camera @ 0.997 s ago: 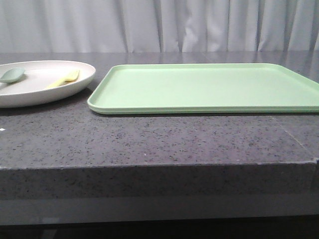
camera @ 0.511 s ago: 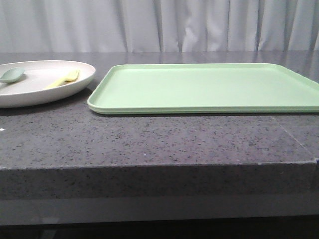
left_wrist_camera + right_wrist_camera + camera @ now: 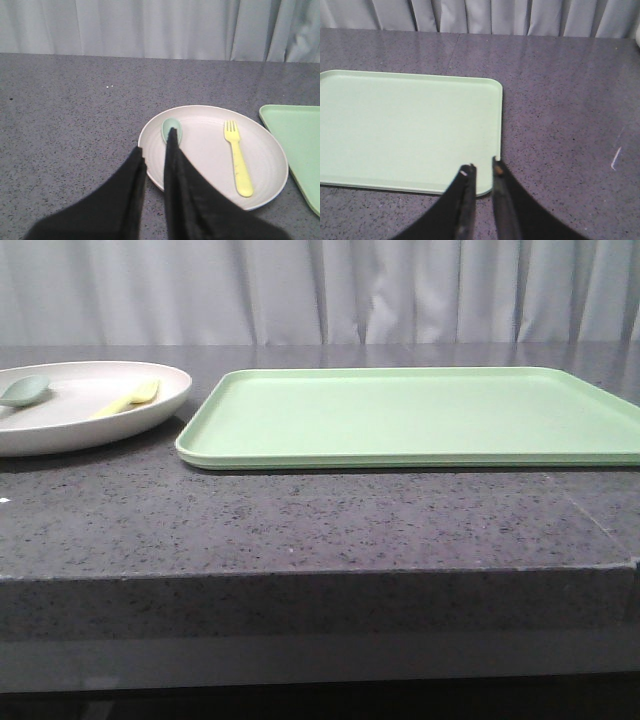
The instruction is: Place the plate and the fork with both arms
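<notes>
Plate [image 3: 150,412] rim just beside tray [image 3: 420,415] edge

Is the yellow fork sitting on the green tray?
No, the fork lies on the plate beside a spoon, while the tray has nothing on it.

The right gripper [image 3: 482,170] hangs above a corner of the light-green tray [image 3: 405,130] — its dark fingers [image 3: 465,200] nearly together, a narrow gap between them — over a speckled grey countertop [image 3: 560,100] backed by pale curtains [image 3: 485,15].
</notes>
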Controlling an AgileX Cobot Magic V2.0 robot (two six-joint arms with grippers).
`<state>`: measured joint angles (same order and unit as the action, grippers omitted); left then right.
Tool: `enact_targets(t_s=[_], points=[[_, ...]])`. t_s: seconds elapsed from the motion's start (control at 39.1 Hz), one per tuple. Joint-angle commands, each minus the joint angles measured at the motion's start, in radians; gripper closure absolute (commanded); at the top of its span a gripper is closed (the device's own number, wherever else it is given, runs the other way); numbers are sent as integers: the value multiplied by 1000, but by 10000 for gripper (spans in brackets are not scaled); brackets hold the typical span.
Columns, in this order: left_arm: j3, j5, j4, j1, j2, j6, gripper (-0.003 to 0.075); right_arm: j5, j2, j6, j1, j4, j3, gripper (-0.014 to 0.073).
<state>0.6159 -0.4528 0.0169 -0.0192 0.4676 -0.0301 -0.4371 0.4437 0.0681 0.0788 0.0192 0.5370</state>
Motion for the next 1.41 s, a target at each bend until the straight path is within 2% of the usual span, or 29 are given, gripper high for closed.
enact_targets(t_s=[0.0,0.05,0.13,0.46,0.64,0.74,0.95,1.15,1.28,1.38], points=[[33,82,43,-7,10,-5,346,88,14,-6,-2,1,36,190],[33,82,68,-7,10,-5,207,88,14,-6,-2,1,36,105],[33,82,64,-7,10,-5,127,87,14,-6,-2,1,36,63],[33,86,64,-7,10,-5,209,87,14,-6,-2,1,36,67],[35,101,5,-7,16,-5,259,87,14,-6,-2,1,36,67],[76,34,47,-7,62,1,259,87,14,-6,-2,1,36,67],[190,-153,71,-7,256,1,259,87,14,-6,-2,1,36,67],[273,-222,97,5,497,1,259,87,14,-6,-2,1,36,67],[343,-233,99,87,656,1,259,87,14,-6,-2,1,36,67],[417,-252,-45,166,766,14,259,87,14,-6,-2,1,36,67]])
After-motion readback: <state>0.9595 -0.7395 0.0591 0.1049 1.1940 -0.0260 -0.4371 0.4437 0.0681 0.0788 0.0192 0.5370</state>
